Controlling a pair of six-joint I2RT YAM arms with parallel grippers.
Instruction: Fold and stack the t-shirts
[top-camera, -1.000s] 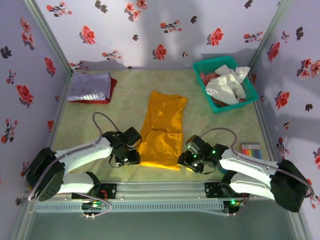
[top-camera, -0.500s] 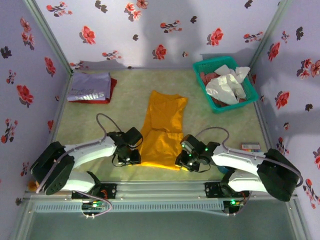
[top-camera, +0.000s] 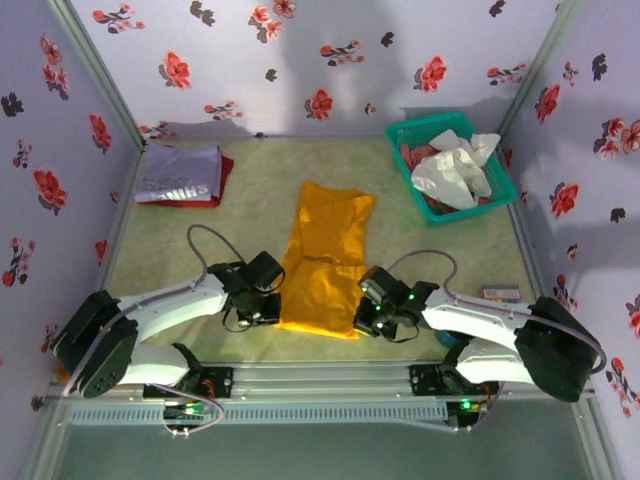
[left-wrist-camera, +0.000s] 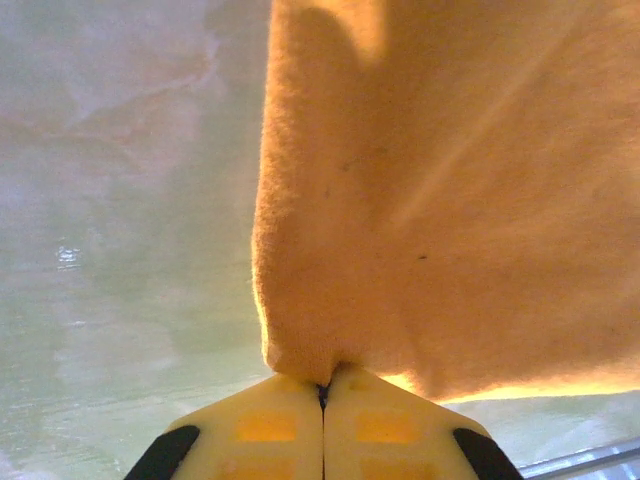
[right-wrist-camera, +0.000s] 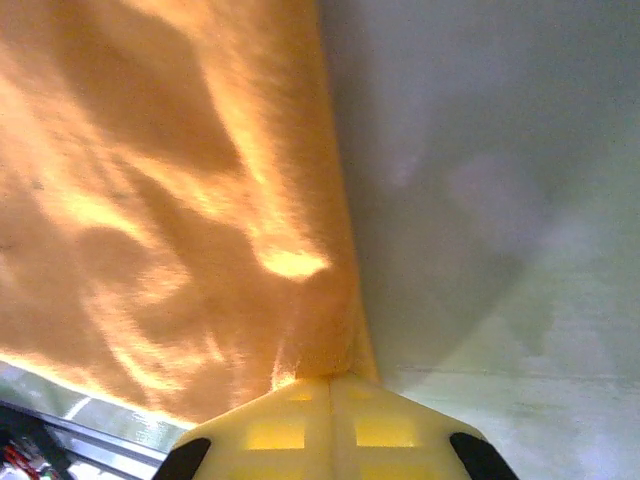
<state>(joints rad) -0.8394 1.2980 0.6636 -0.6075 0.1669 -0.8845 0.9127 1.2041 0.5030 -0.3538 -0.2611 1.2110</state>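
Note:
A bright orange-yellow t-shirt (top-camera: 325, 255) lies lengthwise in the middle of the table. My left gripper (top-camera: 272, 318) is shut on its near left corner (left-wrist-camera: 300, 350), jaws pressed together with cloth pinched between them. My right gripper (top-camera: 362, 322) is shut on the near right corner (right-wrist-camera: 325, 350) in the same way. Both corners are a little raised off the mat. A folded lavender t-shirt with white lettering (top-camera: 180, 172) rests on a red one (top-camera: 225, 180) at the back left. White and reddish shirts (top-camera: 452, 170) are heaped in the green basket.
The green basket (top-camera: 427, 212) stands at the back right. A small coloured strip (top-camera: 502, 293) lies by the right wall. Floral walls close in the left, back and right sides. A metal rail (top-camera: 320, 375) runs along the near edge.
Both grippers have closed on the shirt's near corners. Both arms moved inward and a little forward, and the shirt's near edge lies about as before.

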